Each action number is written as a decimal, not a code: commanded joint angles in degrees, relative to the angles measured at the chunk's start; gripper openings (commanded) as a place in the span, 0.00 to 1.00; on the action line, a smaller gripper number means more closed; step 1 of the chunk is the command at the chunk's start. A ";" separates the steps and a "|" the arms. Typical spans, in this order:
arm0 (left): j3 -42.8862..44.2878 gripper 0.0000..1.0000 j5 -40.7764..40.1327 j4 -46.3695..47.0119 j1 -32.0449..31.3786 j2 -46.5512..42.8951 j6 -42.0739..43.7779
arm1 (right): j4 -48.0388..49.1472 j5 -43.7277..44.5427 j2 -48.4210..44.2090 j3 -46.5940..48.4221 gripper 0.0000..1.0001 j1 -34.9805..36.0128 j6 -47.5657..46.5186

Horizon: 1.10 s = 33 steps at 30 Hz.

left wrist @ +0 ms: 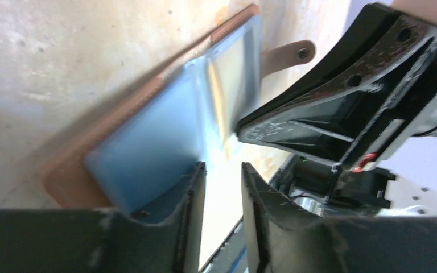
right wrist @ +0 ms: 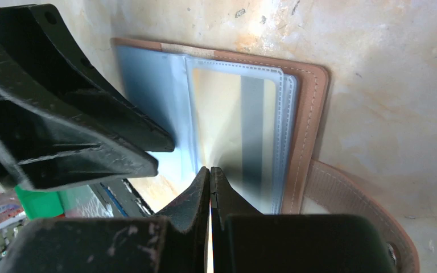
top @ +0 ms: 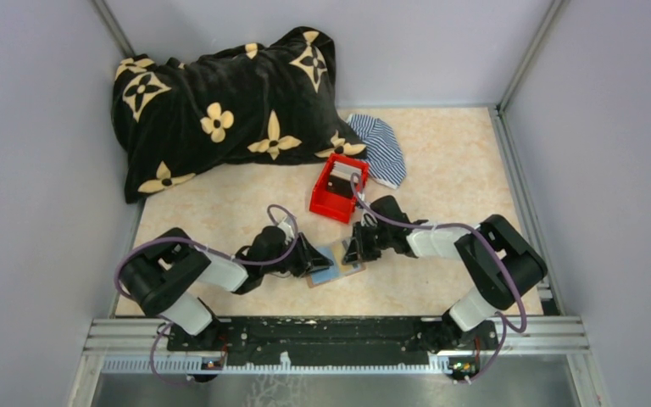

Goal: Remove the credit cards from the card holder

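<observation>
Top view: the card holder (top: pixel 352 270) lies open on the bench (top: pixel 441 170), half hidden between the left claw (top: pixel 309 259) and the right claw (top: pixel 354 250).

Left wrist: the left claw (left wrist: pixel 223 166) is slightly spread, beside the blurred light blue card (left wrist: pixel 148 148).

Right wrist: the right claw (right wrist: pixel 210 169) is pressed together at the clear sleeve (right wrist: pixel 233 119); whether it pinches the sleeve is unclear.

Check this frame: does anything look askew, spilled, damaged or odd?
Nothing spilled or damaged. The card holder lies open, a light blue card apparently flat inside it. A flowered black cushion and striped cloth sit heaped at the back.
</observation>
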 commanded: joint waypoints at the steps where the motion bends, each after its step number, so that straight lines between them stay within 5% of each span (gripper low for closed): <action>1: 0.96 0.47 0.42 2.55 -0.27 0.63 -0.62 | -5.83 5.80 -2.40 1.42 0.00 -0.50 -2.94; 5: 3.47 0.67 -0.52 -0.24 -1.09 3.23 -1.41 | -8.30 9.34 -6.46 1.64 0.00 -0.97 -2.45; 12: 2.60 0.65 1.14 6.96 -1.67 10.72 -5.21 | -10.77 13.31 -10.70 -0.03 0.00 -6.21 -2.12; 24: 3.95 0.62 -1.40 -3.36 -1.43 6.42 -1.68 | -11.67 17.72 -1.23 1.06 0.00 -6.42 -4.61; 33: 4.81 0.62 -1.14 -2.88 -0.77 8.93 -1.62 | -7.92 6.51 2.12 -1.68 0.00 -6.34 -4.48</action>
